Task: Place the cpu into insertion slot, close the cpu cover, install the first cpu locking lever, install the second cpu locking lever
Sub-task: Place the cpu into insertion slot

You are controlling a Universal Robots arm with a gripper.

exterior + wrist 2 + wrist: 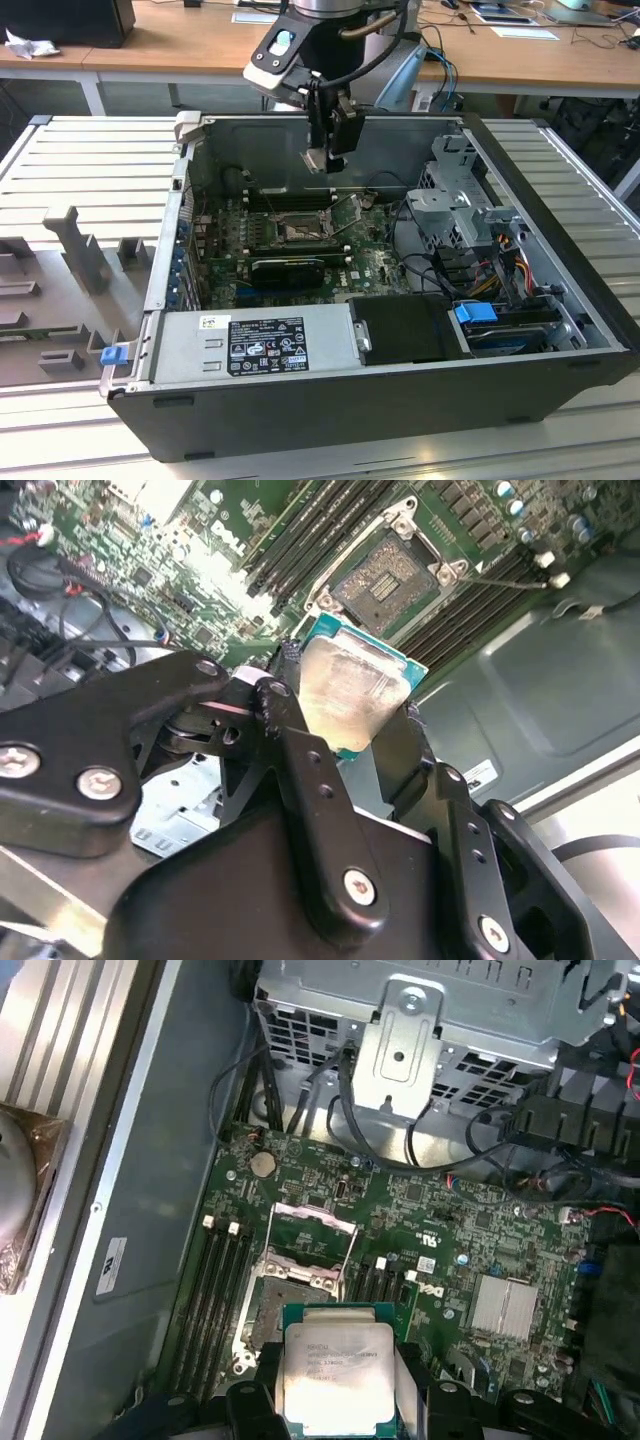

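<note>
Gripped cpu (335, 1375), metal top upward

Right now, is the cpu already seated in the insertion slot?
No, in the second wrist view the gripper holds the cpu clear of the empty insertion slot.

Soft, even light from overhead fills the exterior view, yet the inside of the open computer case (400, 410) lies dimmer, with the circuit board (375, 262) in shade. In the second wrist view white glare washes out a patch of the board (215, 550). The cpu (338, 1370) gleams pale in both wrist views.
</note>
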